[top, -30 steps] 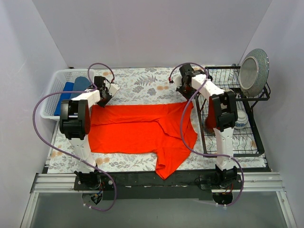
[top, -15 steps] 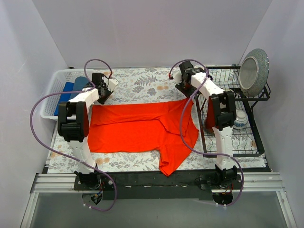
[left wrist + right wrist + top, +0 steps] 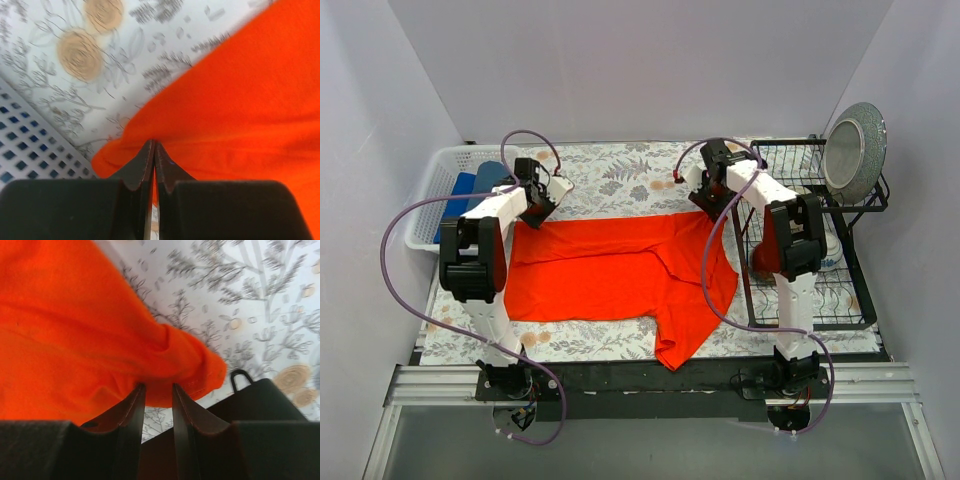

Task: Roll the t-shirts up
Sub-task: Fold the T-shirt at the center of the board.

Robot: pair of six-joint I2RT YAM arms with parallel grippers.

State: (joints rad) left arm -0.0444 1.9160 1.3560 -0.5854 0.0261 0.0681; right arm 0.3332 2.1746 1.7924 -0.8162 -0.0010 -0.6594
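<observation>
The bright orange-red t-shirt (image 3: 620, 268) lies spread flat on the floral tablecloth, with one part hanging toward the near edge. My left gripper (image 3: 542, 202) is at its far left corner. In the left wrist view the left gripper (image 3: 154, 144) is shut with the shirt's edge (image 3: 240, 110) pinched between its jaws. My right gripper (image 3: 705, 198) is at the far right corner. In the right wrist view the right gripper (image 3: 158, 386) has its jaws narrowly apart on the bunched corner of the shirt (image 3: 65, 330). Two blue t-shirts (image 3: 470, 190) lie in the basket at left.
A white plastic basket (image 3: 428, 225) stands at the far left; its lattice wall shows in the left wrist view (image 3: 25, 150). A black wire dish rack (image 3: 820, 300) stands at right with a grey plate (image 3: 855, 150) and a dark-red bowl (image 3: 763, 250). Walls close in on three sides.
Both grippers went toward the back with the shirt's far edge, then came slightly back. The shirt's far edge lies straighter and a little farther back.
</observation>
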